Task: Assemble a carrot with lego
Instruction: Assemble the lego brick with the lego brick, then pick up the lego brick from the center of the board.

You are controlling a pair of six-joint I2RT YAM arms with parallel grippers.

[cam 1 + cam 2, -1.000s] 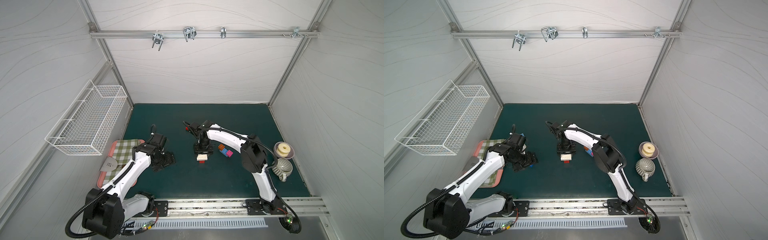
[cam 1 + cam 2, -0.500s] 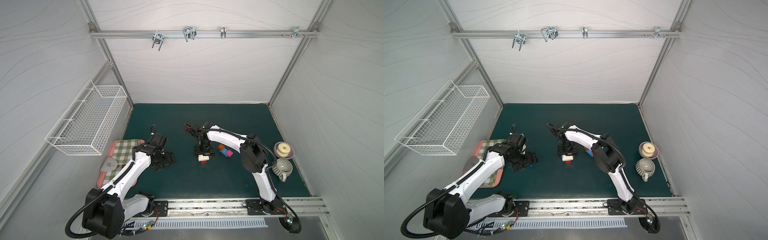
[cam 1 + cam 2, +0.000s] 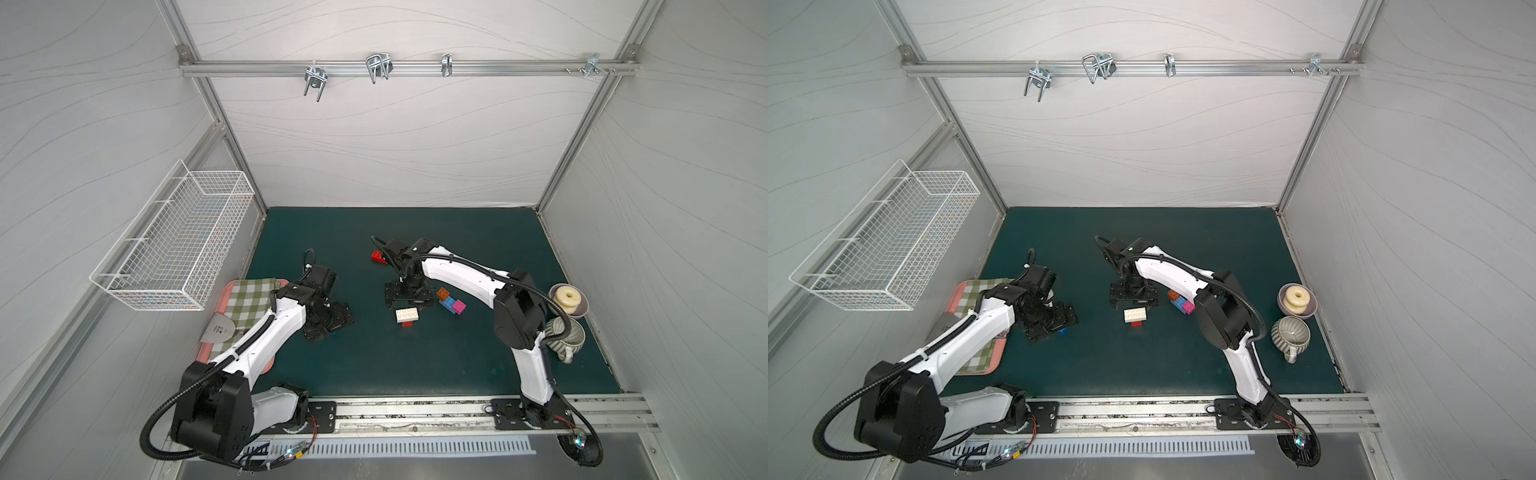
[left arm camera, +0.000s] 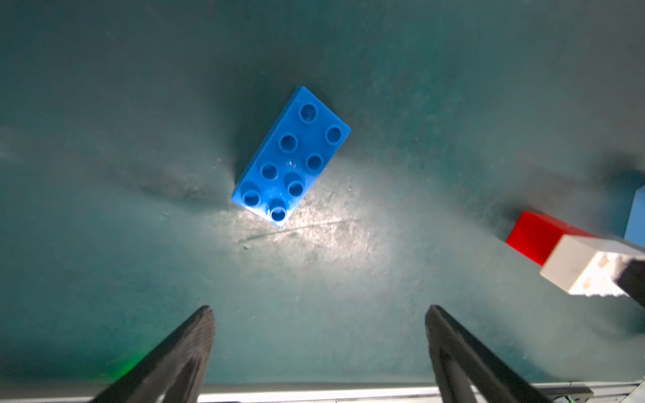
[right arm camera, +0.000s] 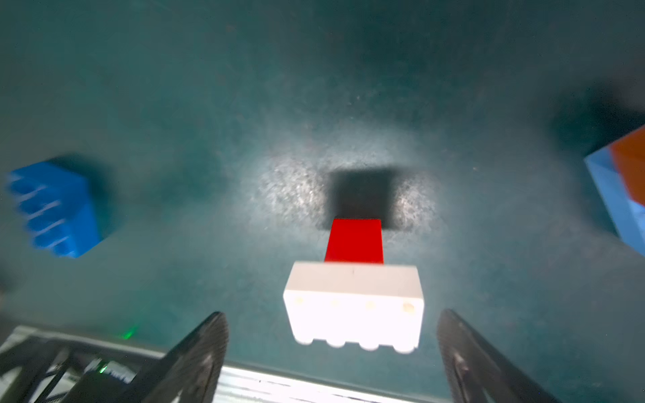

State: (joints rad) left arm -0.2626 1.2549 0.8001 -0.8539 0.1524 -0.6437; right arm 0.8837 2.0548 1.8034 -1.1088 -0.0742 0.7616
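L tool (image 4: pixel 319 307) spread wide, empty, nr blue brick (image 4: pixel 291 153); R tool (image 5: pixel 333 312) same, by white-on-red stack (image 5: pixel 354 279).

The blue brick (image 4: pixel 291 153) is smooth, glossy plastic, and so are the white brick (image 5: pixel 352 303) and red brick (image 5: pixel 354 240). The counter (image 4: pixel 331 251) is matt dark green, scuffed and grainy where the light hits it. The left claw (image 4: pixel 319 308) has black, finely ribbed fingers (image 4: pixel 195 338). The basket (image 3: pixel 178 245) is white coated wire, the rail (image 3: pixel 407 68) is bare metal, and the cloth (image 3: pixel 249 299) is woven check.
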